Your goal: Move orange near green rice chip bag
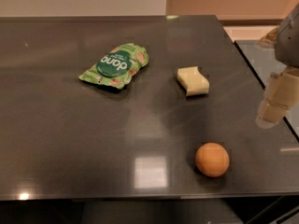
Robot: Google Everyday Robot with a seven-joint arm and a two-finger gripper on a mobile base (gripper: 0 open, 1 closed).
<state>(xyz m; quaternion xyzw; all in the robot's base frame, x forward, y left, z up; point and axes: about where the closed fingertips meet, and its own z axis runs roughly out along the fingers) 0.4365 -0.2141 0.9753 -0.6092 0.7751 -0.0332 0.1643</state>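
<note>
The orange is a small round fruit lying on the dark table near its front right edge. The green rice chip bag is a crinkled light-green pouch with a dark green round logo, lying at the back left of centre. My gripper hangs at the right edge of the view, above the table's right side, up and to the right of the orange and far from the bag. It holds nothing that I can see.
A pale yellow wavy-edged block lies between the bag and the orange, right of centre. The table's right edge runs just under the gripper, with a second surface beyond it. A wall stands behind the table.
</note>
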